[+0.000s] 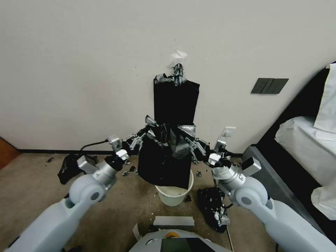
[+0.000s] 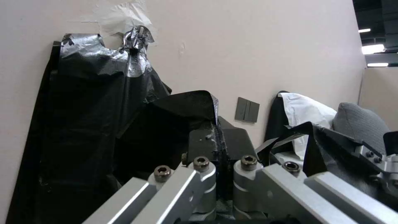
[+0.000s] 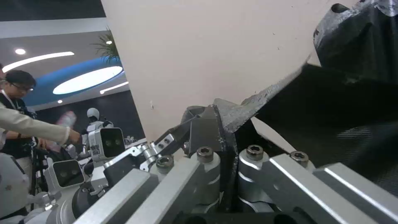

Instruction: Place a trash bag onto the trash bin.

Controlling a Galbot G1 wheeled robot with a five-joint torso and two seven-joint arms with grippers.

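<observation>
A flat bundle of black bags (image 1: 176, 101) hangs on the pale wall (image 1: 87, 70) as the glossy black trash bag (image 1: 164, 161) is stretched in the air below it, draping over the far rim of the cream-white trash bin (image 1: 174, 196) on the carpet (image 1: 31, 189). Both grippers pinch its rim — the left gripper (image 1: 138, 140) closed on one side, the right gripper (image 1: 193, 144) clamped on the other, silver tape (image 1: 187, 130) just beside it.

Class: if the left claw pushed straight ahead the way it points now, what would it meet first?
Probably the wall: the left claw, shut on the trash bag rim, points forward toward it. Depth is unclear.
</observation>
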